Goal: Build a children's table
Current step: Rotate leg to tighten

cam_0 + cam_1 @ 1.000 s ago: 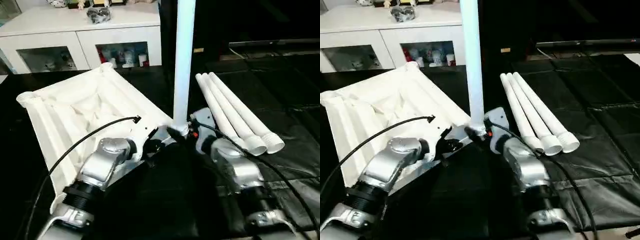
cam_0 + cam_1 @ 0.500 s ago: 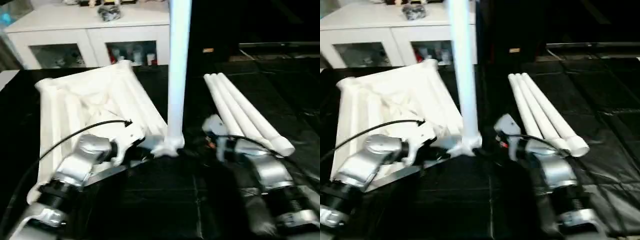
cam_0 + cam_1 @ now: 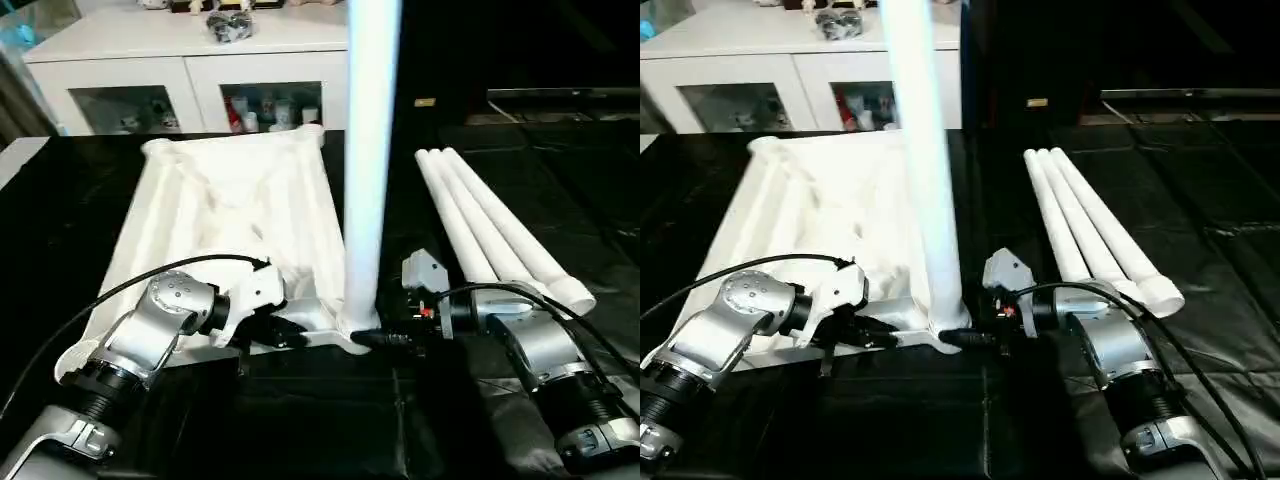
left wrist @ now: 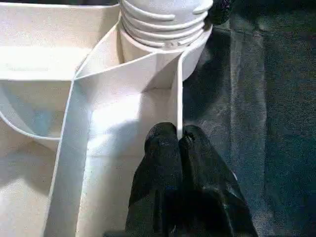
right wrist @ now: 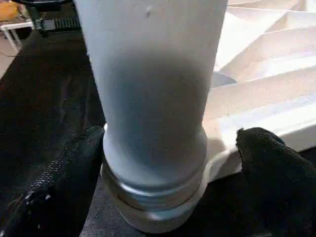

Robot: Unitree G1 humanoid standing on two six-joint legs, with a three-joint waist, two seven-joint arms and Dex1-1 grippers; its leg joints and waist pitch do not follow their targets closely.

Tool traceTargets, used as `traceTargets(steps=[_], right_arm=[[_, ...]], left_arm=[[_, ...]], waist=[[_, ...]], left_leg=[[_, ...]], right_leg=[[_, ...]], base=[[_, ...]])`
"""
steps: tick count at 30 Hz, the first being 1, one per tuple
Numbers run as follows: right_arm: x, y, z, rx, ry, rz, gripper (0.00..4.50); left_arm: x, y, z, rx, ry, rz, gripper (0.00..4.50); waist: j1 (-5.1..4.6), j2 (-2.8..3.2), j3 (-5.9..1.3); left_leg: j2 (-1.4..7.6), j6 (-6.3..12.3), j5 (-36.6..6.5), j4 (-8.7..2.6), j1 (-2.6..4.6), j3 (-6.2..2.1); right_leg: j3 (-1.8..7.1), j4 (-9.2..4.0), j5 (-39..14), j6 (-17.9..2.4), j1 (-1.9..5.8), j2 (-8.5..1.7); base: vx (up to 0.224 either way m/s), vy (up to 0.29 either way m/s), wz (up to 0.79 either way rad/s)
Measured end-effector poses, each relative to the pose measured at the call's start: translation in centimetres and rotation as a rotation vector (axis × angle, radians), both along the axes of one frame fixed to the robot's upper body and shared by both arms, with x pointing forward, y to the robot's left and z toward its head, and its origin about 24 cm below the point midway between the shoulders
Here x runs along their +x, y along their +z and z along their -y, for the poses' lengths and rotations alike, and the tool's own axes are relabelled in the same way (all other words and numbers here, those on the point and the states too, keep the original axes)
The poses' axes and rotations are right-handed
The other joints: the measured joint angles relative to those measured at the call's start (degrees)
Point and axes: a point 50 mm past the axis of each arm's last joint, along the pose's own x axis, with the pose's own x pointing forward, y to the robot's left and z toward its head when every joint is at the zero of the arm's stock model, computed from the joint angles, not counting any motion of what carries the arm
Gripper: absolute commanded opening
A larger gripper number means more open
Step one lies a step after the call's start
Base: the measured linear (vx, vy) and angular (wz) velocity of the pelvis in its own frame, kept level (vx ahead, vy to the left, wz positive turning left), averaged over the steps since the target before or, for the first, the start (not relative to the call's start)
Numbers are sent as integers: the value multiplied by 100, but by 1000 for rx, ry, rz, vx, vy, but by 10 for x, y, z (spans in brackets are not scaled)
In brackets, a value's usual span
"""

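Right wrist view shows the right gripper with fingers spread wide around the standing white tapered plastic leg, not touching. The left gripper pinches a rib of the white ribbed tabletop. Close squarely before turning the leg home.

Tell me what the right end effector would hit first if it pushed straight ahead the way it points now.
Most likely the upright leg: the open right end effector already has a finger on each side of its base, just above the table top's corner socket. Depth between them is unclear.
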Motion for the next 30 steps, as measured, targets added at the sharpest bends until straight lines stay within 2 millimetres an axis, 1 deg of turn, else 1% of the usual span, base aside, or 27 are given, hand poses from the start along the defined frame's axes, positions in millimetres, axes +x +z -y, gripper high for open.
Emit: traceTargets(steps=[2,5,8,9,11,15,18,24,26,29,30], right_arm=[[0,1,-2,0,17,-2,417],[1,3,-3,3,33,-1,381],[0,3,-4,7,43,-7,361],[0,3,-4,8,44,-8,338],[0,3,-5,9,48,-10,338],[-1,2,-6,15,58,-18,296],[-1,1,-6,21,57,-23,274],[-1,1,-7,22,56,-26,269],[0,0,-7,21,37,-34,268],[5,-1,-12,33,-66,-38,267],[7,-3,-15,37,-112,-37,267]], left_arm=[[0,0,0,-1,-4,2,0],[0,0,0,-1,-8,7,0],[-1,0,0,0,-9,8,0],[-1,0,0,0,-9,8,0],[-1,0,0,0,-10,8,0],[-1,0,-1,1,-11,11,0],[-1,0,-1,2,-12,12,0],[-1,0,-1,2,-9,9,0],[0,-1,0,-5,16,0,0],[5,-3,4,-26,106,-2,0],[6,-3,5,-29,137,1,0]], waist=[[7,0,0],[10,-2,0],[6,-2,0],[6,-2,0],[6,-2,0],[4,-2,0],[4,-2,0],[5,0,-1],[5,1,-2],[-17,3,-3],[-56,4,-3]], left_leg=[[0,0,0,0,-1,0],[0,0,0,1,-2,0],[0,0,0,0,-2,0],[0,0,0,0,-1,0],[0,0,0,0,-1,0],[0,0,0,0,-1,0],[0,0,0,0,-1,0],[0,0,0,0,0,0],[0,0,0,0,4,0],[0,-2,0,1,14,1],[-1,-2,1,-1,14,1]], right_leg=[[0,0,0,0,0,0],[0,-2,0,0,0,0],[0,-2,0,0,0,0],[0,-1,0,0,0,0],[0,-1,0,0,0,0],[0,-1,0,0,0,0],[0,-1,0,0,0,0],[0,-1,0,0,0,0],[0,0,0,0,3,0],[1,5,4,-6,10,0],[3,5,7,-9,9,0]], base=[[0,0,0],[0,0,0],[0,0,0],[0,0,0],[0,0,0],[0,0,0],[0,0,0],[0,0,0],[0,0,0],[0,0,0],[0,0,0]])
